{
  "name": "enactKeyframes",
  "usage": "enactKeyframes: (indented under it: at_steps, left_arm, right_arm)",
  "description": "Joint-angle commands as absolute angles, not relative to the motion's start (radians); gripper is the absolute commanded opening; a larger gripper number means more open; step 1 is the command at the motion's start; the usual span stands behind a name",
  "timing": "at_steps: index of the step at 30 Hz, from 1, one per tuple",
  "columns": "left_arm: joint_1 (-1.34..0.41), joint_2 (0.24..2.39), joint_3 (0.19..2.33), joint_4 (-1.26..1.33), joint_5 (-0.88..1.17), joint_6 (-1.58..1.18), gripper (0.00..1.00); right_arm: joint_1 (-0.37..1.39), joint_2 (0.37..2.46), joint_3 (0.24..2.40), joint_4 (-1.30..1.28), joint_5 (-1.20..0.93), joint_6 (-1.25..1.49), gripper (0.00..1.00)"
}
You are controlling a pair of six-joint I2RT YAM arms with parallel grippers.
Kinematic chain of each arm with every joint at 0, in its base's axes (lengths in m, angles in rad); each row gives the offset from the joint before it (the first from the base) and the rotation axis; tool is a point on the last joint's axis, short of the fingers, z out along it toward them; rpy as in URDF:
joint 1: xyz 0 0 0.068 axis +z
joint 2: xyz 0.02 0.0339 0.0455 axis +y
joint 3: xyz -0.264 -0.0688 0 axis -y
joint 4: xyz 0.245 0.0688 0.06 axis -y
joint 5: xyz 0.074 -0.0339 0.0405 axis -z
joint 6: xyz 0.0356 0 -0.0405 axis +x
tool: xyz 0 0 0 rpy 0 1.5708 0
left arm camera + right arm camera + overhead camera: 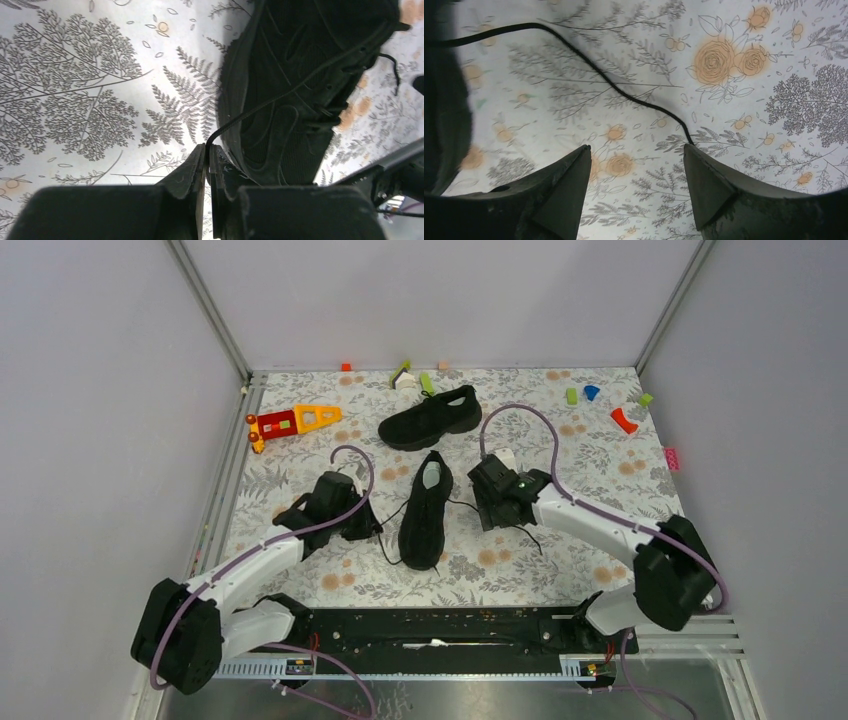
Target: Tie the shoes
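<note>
Shoes (426, 510) lay centrally, the far shoe (431, 416) at twelve o'clock of the near one. At the near one's nine o'clock the left gripper (207, 149) clenched its lace (260, 106); at three o'clock the right gripper (636, 147) gaped, released.

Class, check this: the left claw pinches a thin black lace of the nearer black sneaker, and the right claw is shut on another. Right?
No. The right wrist view shows the right claw open, with a thin black lace lying unheld on the floral cloth. The rest holds.
</note>
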State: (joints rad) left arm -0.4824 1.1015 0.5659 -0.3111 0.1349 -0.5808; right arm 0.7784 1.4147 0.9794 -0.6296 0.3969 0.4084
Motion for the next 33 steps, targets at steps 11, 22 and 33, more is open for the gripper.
enactKeyframes:
  at_steps: [11, 22, 33]
  left_arm:
    - [-0.477, 0.941, 0.546, -0.222, 0.354, -0.646, 0.1]
    - [-0.477, 0.941, 0.553, -0.148, 0.484, -0.718, 0.11]
    - [-0.477, 0.949, 0.511, -0.01, 0.567, -0.853, 0.11]
  right_arm:
    - [0.612, 1.648, 0.971, -0.591, 0.256, 0.401, 0.75]
    - [0.564, 1.713, 0.968, -0.453, 0.125, 0.306, 0.71]
    - [0.561, 1.632, 0.948, -0.461, -0.049, 0.311, 0.0]
